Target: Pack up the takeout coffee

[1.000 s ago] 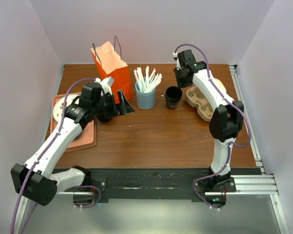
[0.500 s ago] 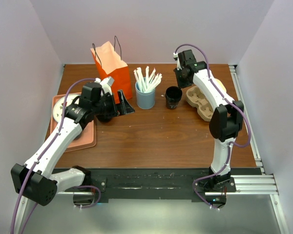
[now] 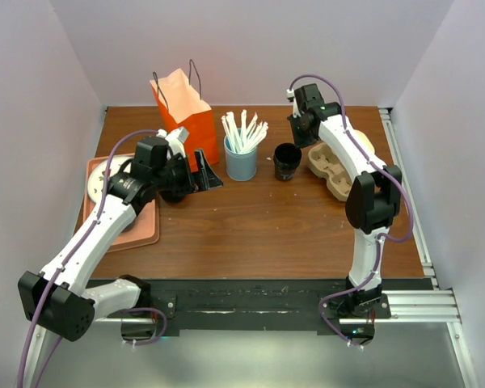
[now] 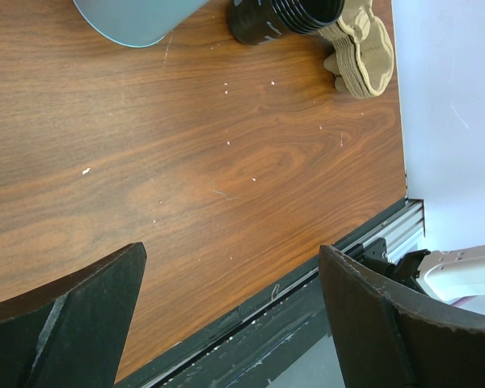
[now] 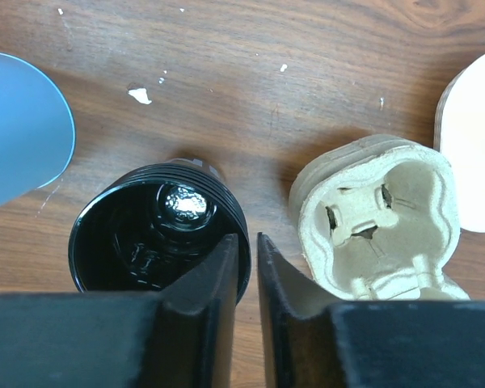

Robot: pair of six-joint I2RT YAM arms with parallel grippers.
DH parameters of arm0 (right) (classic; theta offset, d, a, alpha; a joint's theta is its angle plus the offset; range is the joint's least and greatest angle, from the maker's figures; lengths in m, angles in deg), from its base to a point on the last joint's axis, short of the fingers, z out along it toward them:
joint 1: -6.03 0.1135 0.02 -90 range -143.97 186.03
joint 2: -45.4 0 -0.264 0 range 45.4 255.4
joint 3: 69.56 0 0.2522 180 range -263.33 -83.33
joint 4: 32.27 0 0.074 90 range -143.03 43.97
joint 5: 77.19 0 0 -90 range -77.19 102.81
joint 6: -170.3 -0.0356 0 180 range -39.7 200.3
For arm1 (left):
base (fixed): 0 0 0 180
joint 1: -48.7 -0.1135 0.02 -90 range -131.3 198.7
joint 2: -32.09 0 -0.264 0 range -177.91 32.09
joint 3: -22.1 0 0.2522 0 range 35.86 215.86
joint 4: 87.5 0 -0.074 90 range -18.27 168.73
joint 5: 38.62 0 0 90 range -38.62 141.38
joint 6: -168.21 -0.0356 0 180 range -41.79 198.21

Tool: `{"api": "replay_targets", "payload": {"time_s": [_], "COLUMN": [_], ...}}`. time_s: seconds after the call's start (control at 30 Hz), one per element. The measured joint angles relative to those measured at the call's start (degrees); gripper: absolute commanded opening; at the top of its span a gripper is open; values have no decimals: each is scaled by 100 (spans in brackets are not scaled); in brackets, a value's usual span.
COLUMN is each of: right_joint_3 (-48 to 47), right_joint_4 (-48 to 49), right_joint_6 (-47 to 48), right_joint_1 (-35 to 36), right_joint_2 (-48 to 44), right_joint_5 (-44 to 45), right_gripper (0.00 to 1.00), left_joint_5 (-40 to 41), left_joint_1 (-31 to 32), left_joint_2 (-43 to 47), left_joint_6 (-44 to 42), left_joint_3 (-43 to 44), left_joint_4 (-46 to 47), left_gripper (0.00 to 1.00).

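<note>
I cannot make out the takeout coffee for certain; a dark rounded shape (image 3: 175,194) shows partly under my left wrist. My left gripper (image 3: 205,175) (image 4: 230,259) hangs open by the orange bag (image 3: 186,113), with only bare tabletop between its fingers. My right gripper (image 3: 301,133) (image 5: 252,259) hovers over the back of the table. Its fingers stand barely apart, with wood showing through the slit. One finger overlaps the rim of the open black cup stack (image 5: 158,234) (image 3: 287,160); nothing sits between the fingers.
A blue holder of white straws (image 3: 242,164) stands left of the black cups. Stacked cardboard cup carriers (image 3: 331,171) (image 5: 376,218) lie to their right. A pink tray (image 3: 137,230) with a plate (image 3: 97,174) lies at the left edge. Walls close in on three sides.
The right gripper's fingers have drawn closer together. The left arm and the objects have not moved.
</note>
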Motion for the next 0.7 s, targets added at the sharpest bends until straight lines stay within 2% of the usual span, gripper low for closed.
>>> {"api": "replay_targets", "payload": {"time_s": [0.07,0.3,0.7], "right_joint_3": [0,0,0], "right_joint_4": [0,0,0], "right_joint_6": [2,11,13], "right_joint_1": [-9,-13,-48], "right_joint_2": [0,0,15], "right_joint_5": [0,0,-144], "right_gripper": [14,20,19], "left_joint_5": [0,0,0], "left_joint_1": [0,0,0], "left_joint_2": [0,0,0], "left_joint_6": [0,0,0], "left_joint_3": [0,0,0], "left_joint_4": [0,0,0], "left_gripper": [93,93,93]}}
